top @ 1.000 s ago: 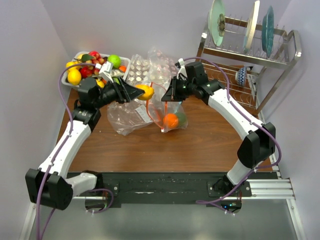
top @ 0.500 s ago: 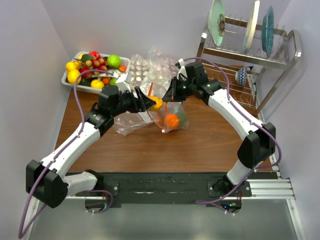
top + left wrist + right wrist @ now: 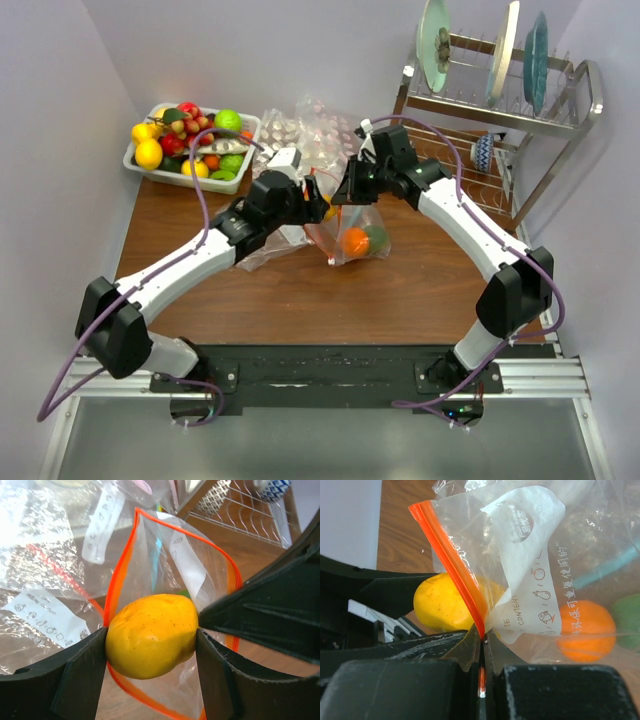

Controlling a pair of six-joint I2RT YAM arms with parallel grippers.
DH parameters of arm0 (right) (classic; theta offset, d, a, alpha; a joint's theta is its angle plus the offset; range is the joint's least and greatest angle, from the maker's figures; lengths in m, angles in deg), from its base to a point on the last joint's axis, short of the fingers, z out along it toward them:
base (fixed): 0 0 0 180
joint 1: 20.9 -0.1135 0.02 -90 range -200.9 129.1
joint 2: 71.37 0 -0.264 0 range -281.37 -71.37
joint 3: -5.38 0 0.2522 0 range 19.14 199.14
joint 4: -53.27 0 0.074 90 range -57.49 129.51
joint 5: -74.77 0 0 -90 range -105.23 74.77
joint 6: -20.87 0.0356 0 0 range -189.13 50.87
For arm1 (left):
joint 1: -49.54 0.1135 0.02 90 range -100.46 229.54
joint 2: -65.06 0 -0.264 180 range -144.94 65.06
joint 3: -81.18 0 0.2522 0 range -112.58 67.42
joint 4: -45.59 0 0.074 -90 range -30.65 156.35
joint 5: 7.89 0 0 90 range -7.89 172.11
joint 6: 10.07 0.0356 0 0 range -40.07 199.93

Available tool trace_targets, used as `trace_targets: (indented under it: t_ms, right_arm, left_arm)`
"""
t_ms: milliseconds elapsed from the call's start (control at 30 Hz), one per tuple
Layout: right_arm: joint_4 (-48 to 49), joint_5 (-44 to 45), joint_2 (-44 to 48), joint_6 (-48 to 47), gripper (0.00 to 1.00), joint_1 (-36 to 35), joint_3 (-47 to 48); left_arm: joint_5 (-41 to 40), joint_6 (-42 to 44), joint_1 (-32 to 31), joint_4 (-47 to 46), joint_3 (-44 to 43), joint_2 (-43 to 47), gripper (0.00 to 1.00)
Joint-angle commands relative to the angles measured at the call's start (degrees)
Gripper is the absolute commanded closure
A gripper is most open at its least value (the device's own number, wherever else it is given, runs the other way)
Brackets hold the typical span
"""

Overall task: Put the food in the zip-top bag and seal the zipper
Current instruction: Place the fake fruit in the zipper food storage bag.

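My left gripper (image 3: 152, 642) is shut on a yellow lemon (image 3: 152, 635), holding it right at the open mouth of the zip-top bag (image 3: 180, 575). The orange-red zipper (image 3: 117, 585) loops around behind the lemon. My right gripper (image 3: 483, 640) is shut on the zipper (image 3: 450, 560) and holds the bag's mouth up. Inside the bag lie an orange (image 3: 585, 630) and a green lime (image 3: 627, 620). From the top view the left gripper (image 3: 318, 208) and the right gripper (image 3: 345, 195) meet over the bag (image 3: 352, 238), mid-table.
A white tray (image 3: 160, 175) with several toy fruits stands at the back left. Other crinkly clear bags (image 3: 300, 130) lie behind and under the left arm. A dish rack (image 3: 500, 100) with plates fills the back right.
The left arm has swung right from beside the tray, carrying the lemon to the bag's mouth. The right gripper has kept its hold on the zipper, barely moving.
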Motion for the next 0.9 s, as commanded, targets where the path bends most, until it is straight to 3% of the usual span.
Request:
trace_targets:
  t_ms: [0, 200, 300, 433, 733, 867]
  right_arm:
    - [0.2, -0.4, 2.8, -0.4, 1.0, -0.1, 2.6]
    - [-0.3, -1.8, 3.2, 0.1, 1.0, -0.1, 3.3]
    - [-0.8, -1.2, 3.8, 0.0, 1.0, -0.1, 3.4]
    - [-0.9, -0.1, 4.6, 0.0, 1.0, 0.1, 3.3]
    - [0.8, -0.5, 5.9, 0.7, 1.0, 1.2, 0.1]
    - [2.0, -1.7, 5.4, 1.2, 1.0, 1.5, -1.1]
  left_arm:
    - [-9.7, 2.9, -3.1, -1.5, -7.2, -4.3, 0.48]
    - [-9.2, 1.7, -3.1, -7.0, -8.0, -8.0, 0.46]
    - [-7.5, 0.5, -3.2, -10.1, -8.7, -9.7, 0.34]
    - [-3.9, -0.7, -3.0, -11.1, -9.8, -10.6, 0.0]
    - [0.6, 0.9, -1.8, -3.1, -14.8, -7.7, 0.0]
    - [2.2, 3.7, 0.9, 5.2, -18.4, -5.0, 0.01]
